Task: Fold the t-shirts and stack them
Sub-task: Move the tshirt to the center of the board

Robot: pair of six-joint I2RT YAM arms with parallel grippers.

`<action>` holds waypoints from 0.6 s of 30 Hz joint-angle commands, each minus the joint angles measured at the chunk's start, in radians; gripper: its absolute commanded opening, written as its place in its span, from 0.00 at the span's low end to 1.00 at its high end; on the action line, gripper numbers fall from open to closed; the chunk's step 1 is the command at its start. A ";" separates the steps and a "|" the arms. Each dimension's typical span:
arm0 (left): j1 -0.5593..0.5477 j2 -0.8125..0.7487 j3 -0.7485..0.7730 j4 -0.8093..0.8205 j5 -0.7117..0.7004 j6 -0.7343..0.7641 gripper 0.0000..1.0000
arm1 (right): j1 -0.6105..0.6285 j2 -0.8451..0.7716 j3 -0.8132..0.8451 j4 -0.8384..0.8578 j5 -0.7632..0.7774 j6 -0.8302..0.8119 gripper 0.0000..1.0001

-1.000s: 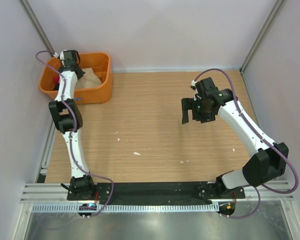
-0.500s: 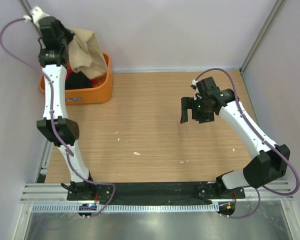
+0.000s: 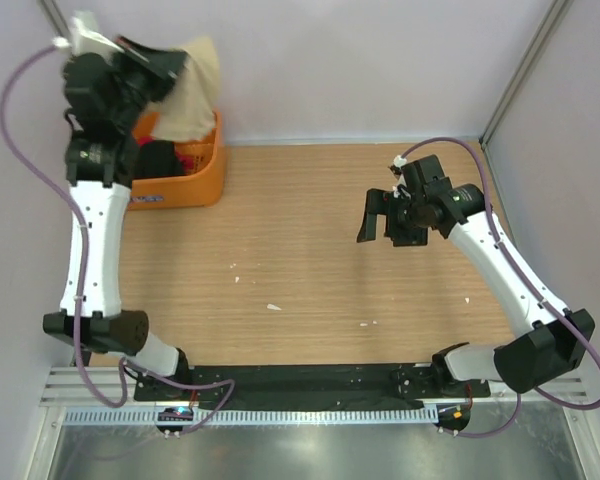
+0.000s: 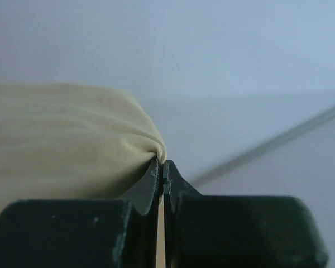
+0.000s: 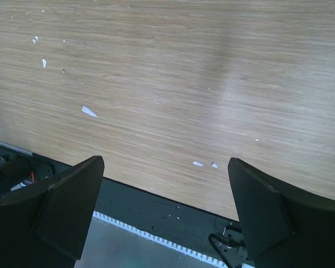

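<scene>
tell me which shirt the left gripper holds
The tan shirt, pinched in the left gripper above the basket; the black shirt and red shirt lie in it.

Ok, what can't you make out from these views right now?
Top view: what lies in the orange basket; the left arm and hanging tan t-shirt cover most, only black cloth and red cloth peek out.
Top view: whether the tan t-shirt hangs clear of the basket; the overhead angle hides it.
Left wrist view: most of the tan t-shirt, cut off by the left edge and blocked by the left fingers.
</scene>
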 commanded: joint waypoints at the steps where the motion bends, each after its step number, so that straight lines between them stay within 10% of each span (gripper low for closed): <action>1: -0.201 -0.130 -0.276 -0.054 0.144 0.026 0.00 | -0.004 -0.035 -0.021 0.049 -0.046 0.052 1.00; 10: -0.540 -0.358 -0.783 -0.543 0.017 0.284 0.71 | -0.002 -0.007 -0.106 0.106 -0.112 0.062 1.00; 14: -0.545 -0.475 -0.922 -0.546 -0.032 0.287 0.71 | -0.001 0.039 -0.179 0.181 -0.203 0.071 1.00; 18: -0.546 -0.460 -1.054 -0.521 0.040 0.299 0.62 | 0.003 0.105 -0.290 0.245 -0.238 0.098 0.78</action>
